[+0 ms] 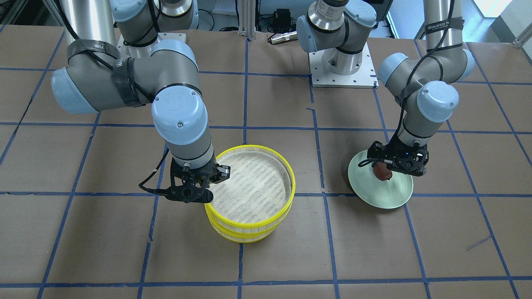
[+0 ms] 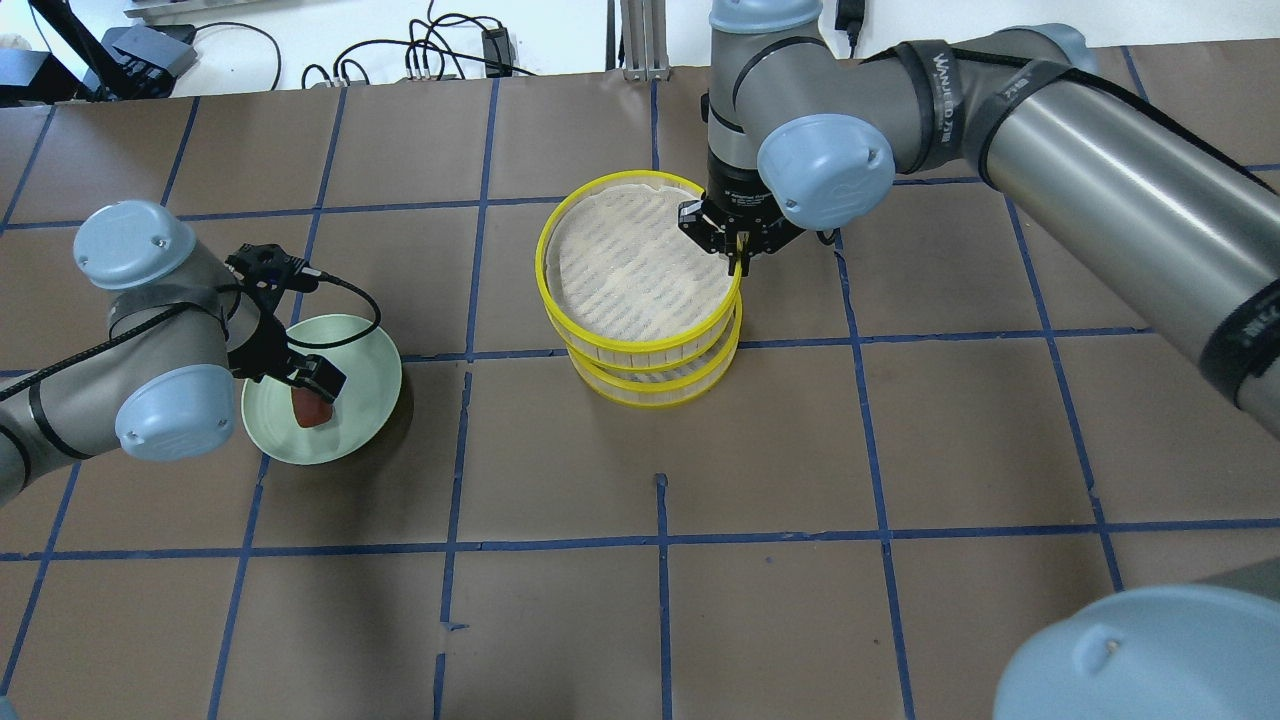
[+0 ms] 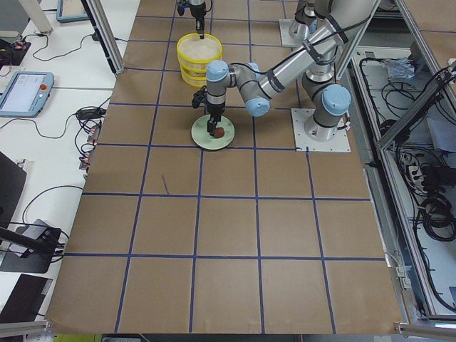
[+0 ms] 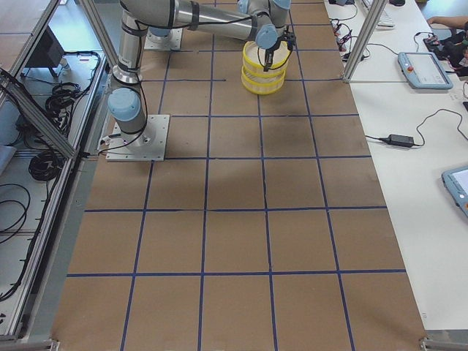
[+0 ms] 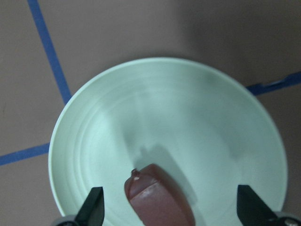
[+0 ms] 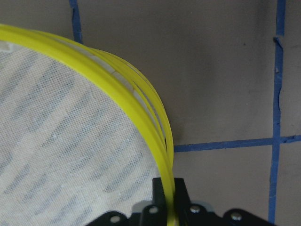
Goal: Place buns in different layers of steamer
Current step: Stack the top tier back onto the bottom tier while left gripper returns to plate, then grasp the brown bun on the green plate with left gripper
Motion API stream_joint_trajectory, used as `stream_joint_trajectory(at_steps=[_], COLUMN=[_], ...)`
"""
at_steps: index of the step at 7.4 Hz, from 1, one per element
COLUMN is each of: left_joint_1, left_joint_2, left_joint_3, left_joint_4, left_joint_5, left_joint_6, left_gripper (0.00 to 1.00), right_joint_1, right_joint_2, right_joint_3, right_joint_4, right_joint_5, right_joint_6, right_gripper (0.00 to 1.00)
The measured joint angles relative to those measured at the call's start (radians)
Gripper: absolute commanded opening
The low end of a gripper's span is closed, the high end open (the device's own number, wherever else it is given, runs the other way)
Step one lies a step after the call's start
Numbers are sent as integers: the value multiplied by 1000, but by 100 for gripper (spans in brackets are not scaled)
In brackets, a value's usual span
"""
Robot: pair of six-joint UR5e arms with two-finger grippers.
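Note:
The steamer (image 2: 640, 352) is a stack of yellow-rimmed trays at the table's middle, and its top tray shows an empty woven bottom. My right gripper (image 2: 738, 262) is shut on the top tray's yellow rim (image 6: 141, 113) at its edge nearest the right arm; it also shows in the front view (image 1: 208, 182). The reddish-brown bun (image 5: 157, 200) lies on the pale green plate (image 5: 188, 117). My left gripper (image 5: 171, 209) is open, low over the plate, with one finger on each side of the bun. The white bun is not in view.
The plate (image 2: 365, 350) sits apart from the steamer, on the robot's left side of the brown table with blue tape lines. Both arm bases stand on plates at the table's back edge (image 1: 343, 68). Cables lie behind the table.

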Motion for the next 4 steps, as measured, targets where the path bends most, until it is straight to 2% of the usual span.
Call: stream_joint_trajectory(at_steps=[1,2,3,4], left_joint_1=[12,16,16,14], left_joint_2=[-6,-12,-16,-18], left_joint_3=[-4,-3,1,6], left_joint_4=[-3,-4,-5,-3], left_joint_5=[1,1,1,0], left_joint_6=[16,22,17,-5], left_gripper=[19,8,3,3], right_joint_1=[3,4,4,4], right_joint_2=[11,19,26,30], right_joint_3=[2,6,7,7], right_joint_4=[-12,-16,-17,-16], right_joint_5=[-6,-14,-26,-41], right_joint_6=[-1,-3,-2,0], right_gripper=[4,4,4,4])
